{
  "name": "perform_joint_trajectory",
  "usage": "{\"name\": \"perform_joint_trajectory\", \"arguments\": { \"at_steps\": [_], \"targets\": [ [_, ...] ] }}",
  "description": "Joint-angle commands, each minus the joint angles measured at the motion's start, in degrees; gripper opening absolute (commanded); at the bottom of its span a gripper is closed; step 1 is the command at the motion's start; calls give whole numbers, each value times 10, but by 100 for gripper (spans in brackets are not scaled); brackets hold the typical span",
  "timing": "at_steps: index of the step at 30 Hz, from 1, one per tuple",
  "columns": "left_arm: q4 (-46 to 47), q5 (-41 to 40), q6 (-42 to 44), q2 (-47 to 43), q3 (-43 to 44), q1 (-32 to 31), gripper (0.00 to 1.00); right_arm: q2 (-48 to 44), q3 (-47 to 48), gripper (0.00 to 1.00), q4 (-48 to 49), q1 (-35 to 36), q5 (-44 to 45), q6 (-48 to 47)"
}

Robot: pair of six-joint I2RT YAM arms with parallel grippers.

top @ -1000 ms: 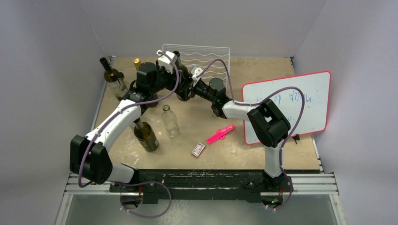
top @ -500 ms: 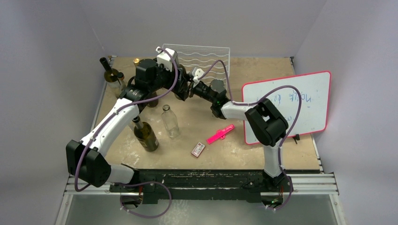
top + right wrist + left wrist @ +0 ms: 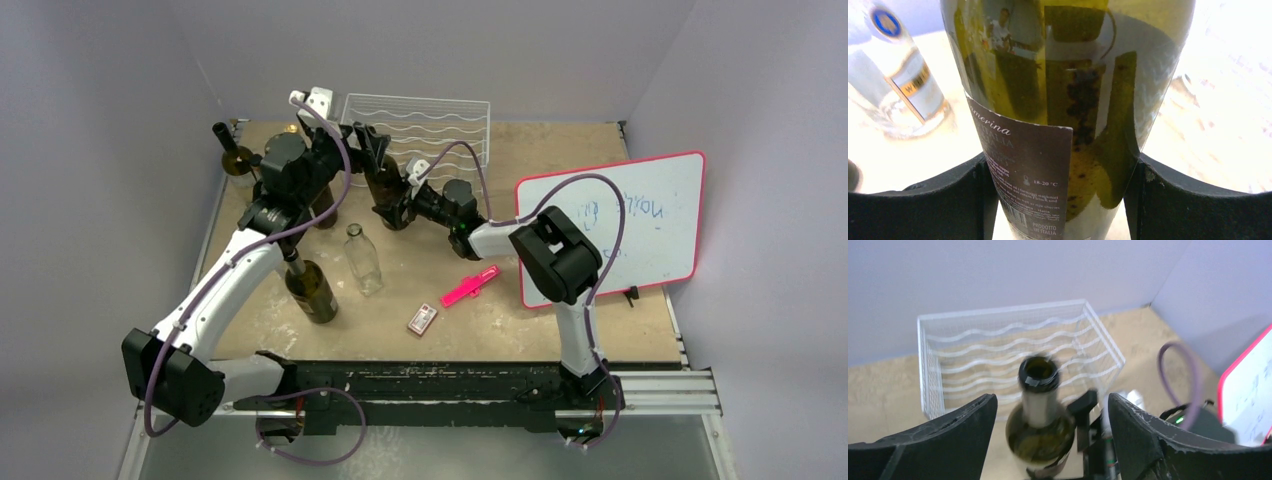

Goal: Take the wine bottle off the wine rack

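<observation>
Currently R claw (image 3: 1059,197) clamps wine bottle (image 3: 1068,75) body; L claw (image 3: 1050,407) spread wide, poised by its neck.

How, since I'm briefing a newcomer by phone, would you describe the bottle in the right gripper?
Find the white wine rack at the far edge of the table. Just in front of its left end is a dark green wine bottle with a brown label. Unlike the clear bottle and the other bottles standing free, it alone is clamped in the right gripper.
</observation>
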Motion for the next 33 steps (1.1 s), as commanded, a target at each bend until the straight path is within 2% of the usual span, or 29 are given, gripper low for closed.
{"name": "perform_joint_trajectory", "arguments": {
  "at_steps": [1, 9, 13, 15, 19, 21, 23, 25, 26, 27, 28, 29, 33],
  "targets": [
    [47, -16, -5, 4, 32, 2, 82, -17, 10, 23, 64, -3, 12, -11],
    [-86, -101, -6, 51, 84, 1, 82, -9, 14, 22, 82, -3, 5, 6],
    [-121, -73, -10, 90, 119, 2, 80, -11, 9, 22, 89, -3, 6, 4],
    [-123, -50, -16, 102, 131, 2, 72, -12, 7, 22, 91, -3, 6, 3],
    [-136, -24, -22, 128, 154, 3, 66, -12, 9, 23, 93, -3, 7, 1],
    [-141, -27, -18, 134, 156, 3, 56, -13, 9, 24, 91, -3, 9, -1],
    [-138, -28, -11, 134, 155, 3, 38, -13, 10, 26, 89, -2, 11, -1],
    [-139, -30, 3, 134, 156, 3, 18, -14, 16, 36, 68, -2, 14, -1],
    [-142, -38, 16, 133, 157, 3, 9, -17, 20, 48, 48, -2, 16, 5],
    [-145, -45, 31, 132, 156, 3, 0, -24, 22, 62, 22, -2, 20, 20],
    [-147, -55, 45, 128, 154, 3, 0, -34, 22, 85, -21, -1, 33, 33],
    [-145, -67, 59, 122, 148, 3, 0, -48, 21, 98, -55, -1, 53, 50],
    [-130, -97, 91, 98, 117, 3, 0, -110, 18, 100, -229, -1, 118, 90]
  ]
}}
